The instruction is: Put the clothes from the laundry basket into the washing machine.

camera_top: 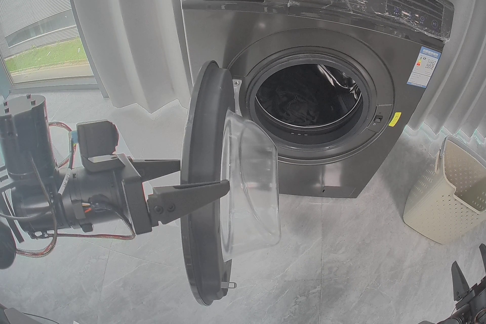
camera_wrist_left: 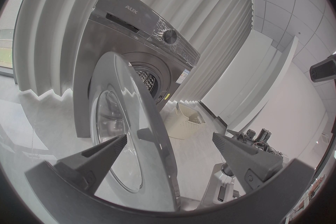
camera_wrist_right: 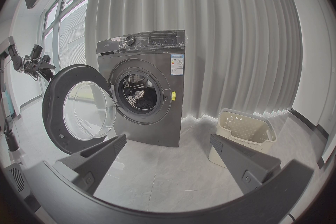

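The grey washing machine (camera_top: 314, 62) stands ahead with its round door (camera_top: 207, 183) swung wide to the left. Dark clothes (camera_top: 298, 110) lie inside the drum. My left gripper (camera_top: 202, 174) is open at the door's edge, one finger on each side of the rim; the left wrist view has the door (camera_wrist_left: 133, 112) between the spread fingers (camera_wrist_left: 105, 151). The cream laundry basket (camera_top: 450, 193) sits on the floor right of the machine, and its inside (camera_wrist_right: 245, 128) looks empty. My right gripper (camera_wrist_right: 168, 140) hangs open low at the right, holding nothing and facing the machine (camera_wrist_right: 147, 88).
White curtains (camera_top: 131, 21) hang behind the machine, and a window (camera_top: 40, 31) is at the far left. Grey tiled floor (camera_top: 344, 259) spreads in front of the machine and basket. A white wall (camera_wrist_left: 266, 95) runs along the right side.
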Available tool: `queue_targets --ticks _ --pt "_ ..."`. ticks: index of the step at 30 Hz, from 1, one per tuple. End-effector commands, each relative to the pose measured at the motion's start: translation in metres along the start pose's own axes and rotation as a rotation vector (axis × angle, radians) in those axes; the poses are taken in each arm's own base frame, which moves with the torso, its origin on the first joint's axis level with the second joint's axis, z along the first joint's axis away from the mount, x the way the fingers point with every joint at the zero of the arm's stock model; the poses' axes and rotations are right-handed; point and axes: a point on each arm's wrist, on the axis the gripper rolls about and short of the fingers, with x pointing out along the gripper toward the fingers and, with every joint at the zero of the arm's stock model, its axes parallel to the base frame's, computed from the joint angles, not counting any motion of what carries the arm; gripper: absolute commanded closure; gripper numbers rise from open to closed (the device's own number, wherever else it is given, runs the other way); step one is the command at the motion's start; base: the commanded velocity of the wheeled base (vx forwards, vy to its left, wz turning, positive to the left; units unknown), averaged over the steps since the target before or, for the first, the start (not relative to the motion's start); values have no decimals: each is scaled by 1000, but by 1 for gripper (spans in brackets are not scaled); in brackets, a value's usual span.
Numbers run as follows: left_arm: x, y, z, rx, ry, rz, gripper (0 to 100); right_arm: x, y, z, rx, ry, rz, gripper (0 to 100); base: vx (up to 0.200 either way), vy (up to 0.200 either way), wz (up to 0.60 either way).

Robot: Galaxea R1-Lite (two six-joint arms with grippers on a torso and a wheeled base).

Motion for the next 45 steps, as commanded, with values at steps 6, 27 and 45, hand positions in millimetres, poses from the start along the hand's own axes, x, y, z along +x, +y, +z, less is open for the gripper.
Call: queue_targets --ticks 6,27,45 --pt "15 -6 1 -23 -10 -53 0 1 0 -5 -1 19 1 0 0 0 0" --pt "-19 -6 -13 -55 -86 28 0 1 0 -5 -2 19 2 0 0 0 0" --pt "15 28 -30 -65 -6 118 0 1 0 -5 -2 19 2 0 0 0 0"
